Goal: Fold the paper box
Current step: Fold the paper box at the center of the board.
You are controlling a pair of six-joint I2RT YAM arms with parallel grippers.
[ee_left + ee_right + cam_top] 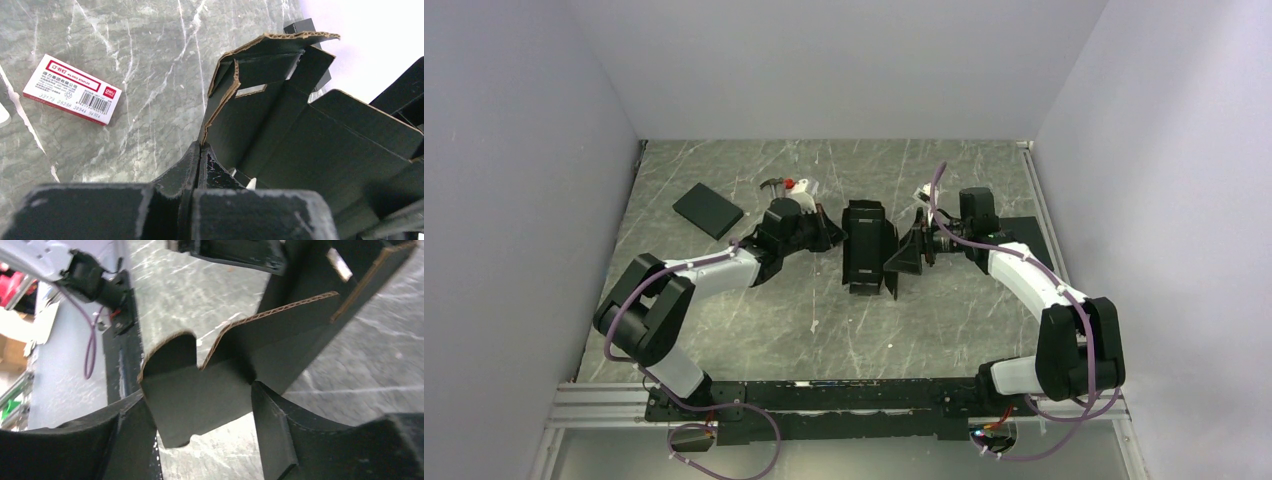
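Two sets of jaws meet at one box, so I'll take it from the left. Farthest left in the overhead view a black slab [708, 210] lies on the tabletop [724, 320], well apart from the work. My left jaws reach in from that side and are pinched closed on the raised left wall of the paper box [867, 248]. In the left wrist view its corrugated edge runs straight down into the seam between my fingers [165, 200]. A red-and-white staple packet [72, 89] lies well off to the side.

The paper box sits mid-tabletop between both arms. Its long axis points away from my bases, and its walls are only partly raised.

On its right, my right jaws stand wide apart. A notched flap [200, 400] lies broadside across the gap rather than edge-on between the fingers [280, 435], so I judge it is not gripped. I cannot tell whether either finger presses on it.

That flap belongs to the right arm, which is nearer. The box body lies to the left of those jaws, so I judge the fold goes inward, across the short axis, while my left holds the opposite wall.
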